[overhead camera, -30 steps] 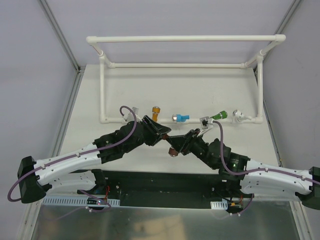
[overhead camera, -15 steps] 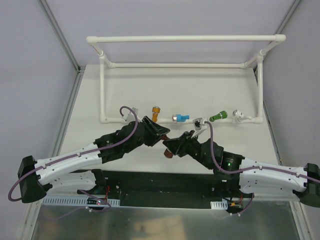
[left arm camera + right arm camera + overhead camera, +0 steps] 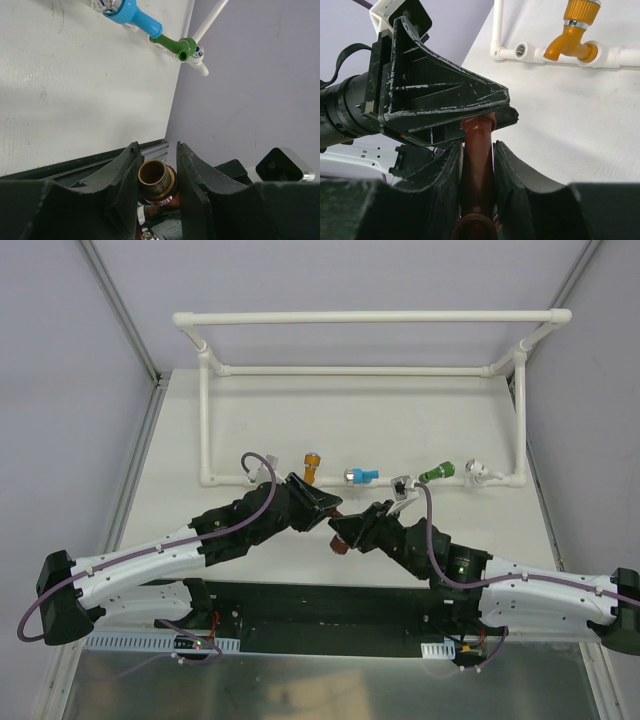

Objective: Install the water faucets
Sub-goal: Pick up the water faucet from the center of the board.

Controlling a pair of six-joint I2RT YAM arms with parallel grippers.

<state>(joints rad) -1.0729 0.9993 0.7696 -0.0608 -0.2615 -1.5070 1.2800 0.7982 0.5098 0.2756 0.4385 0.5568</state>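
As left jaws narrow, brown faucet [image 3: 156, 176] apparently gripped

The white table [image 3: 380, 430] carries a white pipe frame [image 3: 205, 425], its far rail along 12 o'clock and its near rail crossing the centre from 9 to 3 o'clock. On the near rail sit an orange faucet [image 3: 312, 464], a blue faucet [image 3: 362, 476] and a green faucet [image 3: 437, 473]
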